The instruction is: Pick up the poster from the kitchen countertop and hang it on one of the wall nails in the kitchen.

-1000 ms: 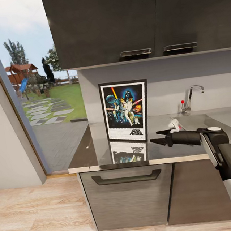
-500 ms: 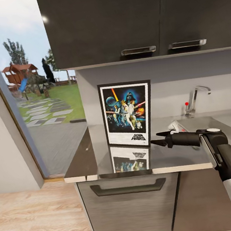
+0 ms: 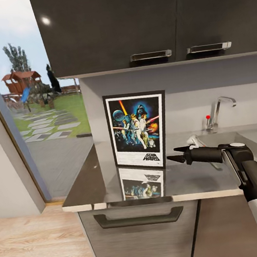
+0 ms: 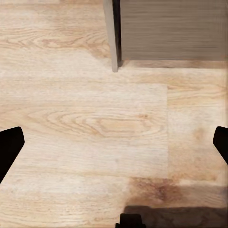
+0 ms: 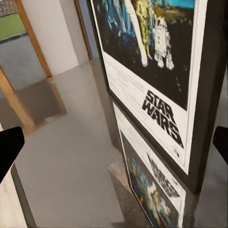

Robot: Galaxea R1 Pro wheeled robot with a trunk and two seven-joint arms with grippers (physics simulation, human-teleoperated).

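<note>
Black right gripper (image 3: pixel 175 154) reaches level, fingers spread, beside the poster (image 3: pixel 137 131).

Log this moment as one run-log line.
phase: approach | poster: upright on kitchen countertop | right end effector: open beside poster, no contact | left end effector: open, over floor

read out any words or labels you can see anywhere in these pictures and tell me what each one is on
"STAR WARS": black title on the white border at the bottom of the poster, also seen close in the right wrist view.
"STAR WARS", mirrored: the poster's reflection in the kitchen countertop.
Fine print beside the title on the poster: too small and blurred to read.
No other readable text appears.
</note>
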